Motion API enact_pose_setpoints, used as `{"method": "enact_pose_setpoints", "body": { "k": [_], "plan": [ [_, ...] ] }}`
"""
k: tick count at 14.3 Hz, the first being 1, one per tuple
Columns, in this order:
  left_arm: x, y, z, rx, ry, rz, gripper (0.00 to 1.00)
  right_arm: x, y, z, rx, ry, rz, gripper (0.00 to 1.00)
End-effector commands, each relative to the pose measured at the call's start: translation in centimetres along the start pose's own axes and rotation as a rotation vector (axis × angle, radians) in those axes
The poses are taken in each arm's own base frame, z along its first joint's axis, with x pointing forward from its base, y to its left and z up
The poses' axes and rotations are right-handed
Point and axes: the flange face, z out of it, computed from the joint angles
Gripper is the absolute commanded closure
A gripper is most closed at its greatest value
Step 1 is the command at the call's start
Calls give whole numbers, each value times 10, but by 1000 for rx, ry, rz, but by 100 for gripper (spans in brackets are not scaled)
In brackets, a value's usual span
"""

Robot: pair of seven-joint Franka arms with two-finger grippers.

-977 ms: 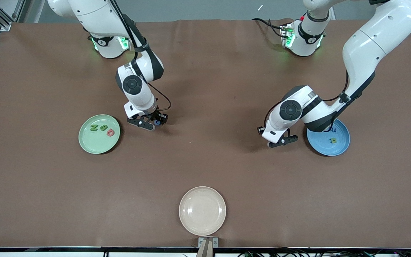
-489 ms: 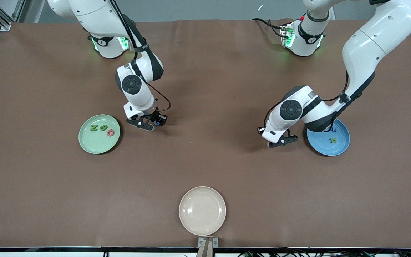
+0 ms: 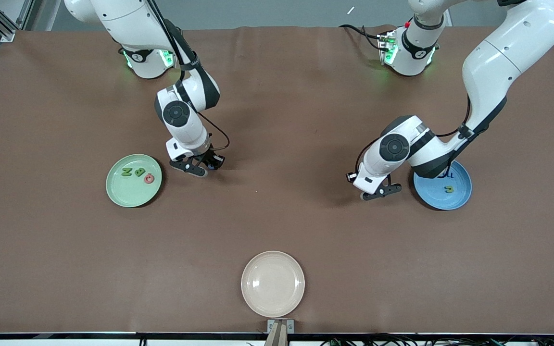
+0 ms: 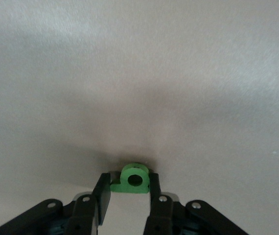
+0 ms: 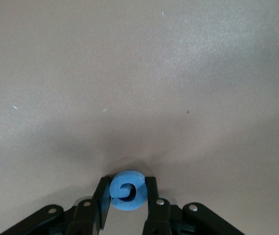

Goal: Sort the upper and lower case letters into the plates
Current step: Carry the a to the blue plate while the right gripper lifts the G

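My right gripper is down at the brown mat beside the pale green plate. It is shut on a blue G, with both fingers against the letter's sides. That plate holds a green N, a green B and a round pink letter. My left gripper is low at the mat beside the sky blue plate. It is shut on a small green b. The blue plate holds a small green letter and a blue letter partly hidden by the left arm.
A cream-beige plate with nothing on it lies near the table's front edge, nearer to the front camera than both grippers. Brown mat stretches between the two arms.
Both grippers' fingers have closed in onto their letters over the last second. The right wrist shifted slightly, and only a bit of the blue G still shows in the front view. Both plates' contents are unchanged.
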Motion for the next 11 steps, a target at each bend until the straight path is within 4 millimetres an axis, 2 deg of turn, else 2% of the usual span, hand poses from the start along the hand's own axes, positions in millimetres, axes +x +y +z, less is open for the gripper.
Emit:
{"method": "enact_pose_setpoints", "body": {
  "k": [1, 2, 4, 6, 8, 11],
  "plan": [
    [7, -3, -28, 19, 53, -13, 85, 28, 5, -14, 21, 21, 28, 100],
    [9, -2, -38, 23, 65, -8, 85, 41, 10, -21, 19, 22, 14, 100],
    [20, -14, -54, 11, 78, 26, 85, 79, 28, -37, 4, -1, -40, 100],
    [41, -45, -74, -12, 83, 62, 85, 114, 51, -55, -8, -31, -99, 100],
    [59, -83, -86, 7, 63, 127, 85, 150, 87, -70, -21, -79, -170, 100],
    [81, -143, -86, 26, 33, 196, 85, 192, 143, -82, -32, -113, -240, 100]
  ]
}}
